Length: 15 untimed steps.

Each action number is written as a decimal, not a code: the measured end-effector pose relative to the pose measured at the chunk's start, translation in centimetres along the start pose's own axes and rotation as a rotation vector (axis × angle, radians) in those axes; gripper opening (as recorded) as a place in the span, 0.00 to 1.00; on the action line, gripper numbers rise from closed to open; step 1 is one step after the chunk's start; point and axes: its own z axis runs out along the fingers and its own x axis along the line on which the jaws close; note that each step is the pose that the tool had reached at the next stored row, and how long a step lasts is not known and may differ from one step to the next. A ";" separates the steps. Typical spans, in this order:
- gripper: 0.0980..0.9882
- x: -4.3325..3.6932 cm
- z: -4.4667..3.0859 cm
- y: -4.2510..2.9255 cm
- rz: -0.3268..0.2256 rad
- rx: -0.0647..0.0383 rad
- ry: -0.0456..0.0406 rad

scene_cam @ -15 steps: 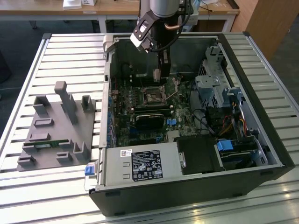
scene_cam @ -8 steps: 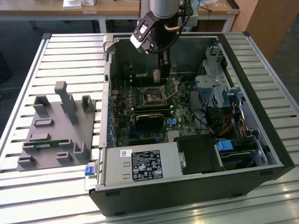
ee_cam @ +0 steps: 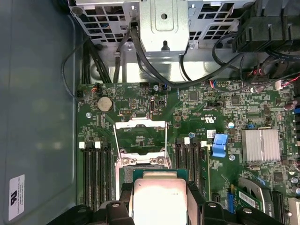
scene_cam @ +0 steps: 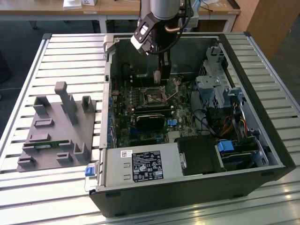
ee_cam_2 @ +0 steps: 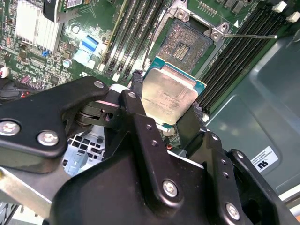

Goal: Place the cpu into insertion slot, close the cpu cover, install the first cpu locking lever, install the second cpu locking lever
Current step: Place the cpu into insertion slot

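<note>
My gripper (scene_cam: 161, 77) hangs inside the open computer case, just above the motherboard. It is shut on the cpu (ee_cam_2: 169, 96), a flat square chip with a dull silver top and a green edge, pinched by its sides between the two black fingers (ee_cam_2: 136, 101). Past the chip's edge lies the insertion slot (ee_cam_2: 187, 44), dark-centred and uncovered. In the first wrist view the cpu (ee_cam: 159, 194) hides part of the slot (ee_cam: 143, 161), and the silver cpu cover (ee_cam: 140, 124) stands flipped open beyond it. A thin locking lever (ee_cam_2: 248, 35) sticks out sideways, unlatched.
Long black memory slots (ee_cam_2: 239, 51) flank the socket on both sides. A black card (scene_cam: 150, 121) lies nearer the case front, with a drive cage (scene_cam: 211, 84) on the exterior view's right. A grey fixture (scene_cam: 56, 126) sits on the slatted table at the left.
</note>
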 end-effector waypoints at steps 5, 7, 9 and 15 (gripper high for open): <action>0.49 0.00 0.16 -0.01 0.000 0.000 0.0000; 0.49 0.00 0.23 -0.02 0.000 0.000 -0.0001; 0.49 0.00 0.30 -0.03 0.000 0.000 0.0000; 0.49 -0.01 0.51 -0.04 0.000 0.000 0.0000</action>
